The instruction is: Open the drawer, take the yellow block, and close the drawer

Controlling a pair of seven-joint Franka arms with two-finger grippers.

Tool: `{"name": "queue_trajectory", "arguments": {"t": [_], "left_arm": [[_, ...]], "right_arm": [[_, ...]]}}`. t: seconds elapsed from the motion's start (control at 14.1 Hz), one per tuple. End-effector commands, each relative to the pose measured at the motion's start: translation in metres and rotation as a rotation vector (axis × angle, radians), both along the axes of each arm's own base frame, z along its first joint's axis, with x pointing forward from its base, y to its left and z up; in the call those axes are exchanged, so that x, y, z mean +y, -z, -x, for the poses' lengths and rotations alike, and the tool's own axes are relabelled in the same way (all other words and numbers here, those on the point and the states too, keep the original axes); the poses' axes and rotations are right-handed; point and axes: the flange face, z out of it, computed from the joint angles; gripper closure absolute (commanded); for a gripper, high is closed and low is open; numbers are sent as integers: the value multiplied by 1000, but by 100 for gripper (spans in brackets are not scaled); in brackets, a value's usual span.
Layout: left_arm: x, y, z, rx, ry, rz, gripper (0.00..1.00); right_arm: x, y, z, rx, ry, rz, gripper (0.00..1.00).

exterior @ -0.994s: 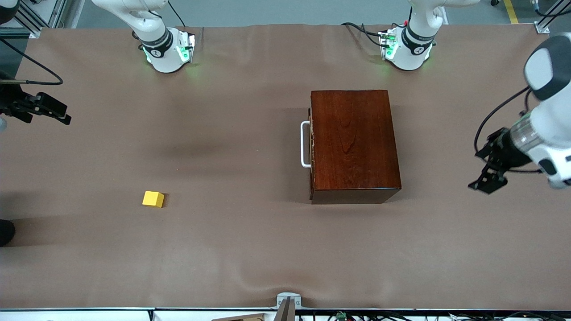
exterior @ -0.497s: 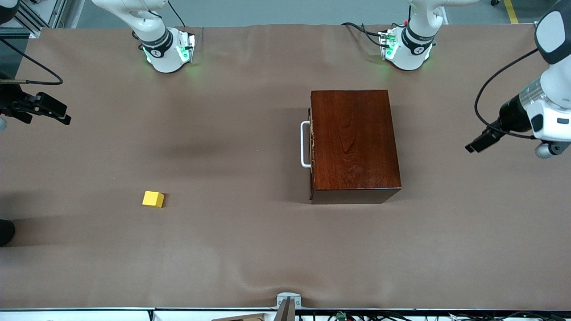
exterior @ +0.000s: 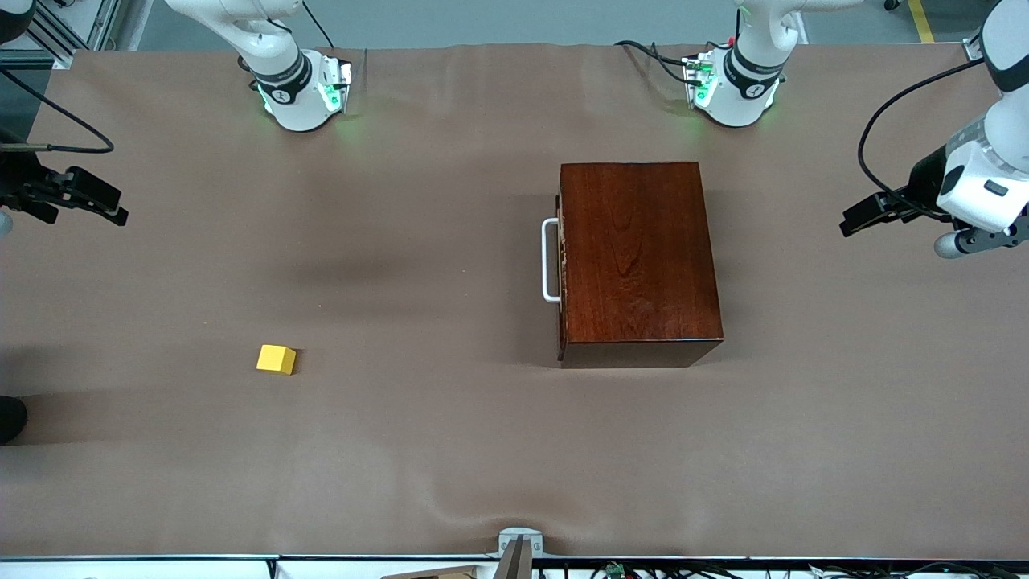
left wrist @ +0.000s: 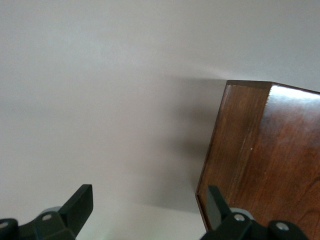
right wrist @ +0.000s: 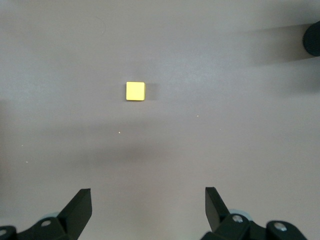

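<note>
The dark reddish-brown wooden box [exterior: 635, 261] stands mid-table with its drawer shut; the white bar handle [exterior: 550, 260] faces the right arm's end of the table. The yellow block [exterior: 276, 359] lies on the bare table toward the right arm's end, nearer the front camera than the box. My left gripper [exterior: 854, 223] hangs open and empty in the air at the left arm's end of the table; its wrist view shows open fingers [left wrist: 80, 205] and a corner of the box [left wrist: 260, 160]. My right gripper [exterior: 120, 207] is open and empty, high above the table; its wrist view shows the block [right wrist: 135, 91].
The brown cloth table [exterior: 450, 450] has wrinkles near its front edge. A grey bracket [exterior: 518, 543] sits at the front edge. A dark round object [exterior: 10, 418] lies at the right arm's end, also in the right wrist view [right wrist: 312, 39]. Arm bases [exterior: 301, 92] stand along the back.
My left gripper has swung up and toward the robots' base edge of the table, staying beside the box's end. The right arm, the box and the block have not moved.
</note>
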Motion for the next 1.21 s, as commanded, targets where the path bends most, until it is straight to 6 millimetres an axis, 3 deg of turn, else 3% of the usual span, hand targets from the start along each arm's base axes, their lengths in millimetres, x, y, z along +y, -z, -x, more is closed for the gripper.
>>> {"name": "queue_trajectory", "arguments": {"t": [0.0, 0.43, 0.64, 1.14], "left_arm": [[-5, -27, -18, -34, 63, -15, 0], [-20, -66, -22, -17, 177, -17, 0], [-25, -62, -21, 1, 240, -34, 0], [-16, -48, -16, 33, 227, -32, 0]], "right_arm": [[0, -5, 1, -8, -11, 11, 0], [0, -5, 1, -6, -11, 11, 0], [0, -5, 1, -8, -11, 11, 0], [1, -5, 2, -6, -12, 11, 0]]}}
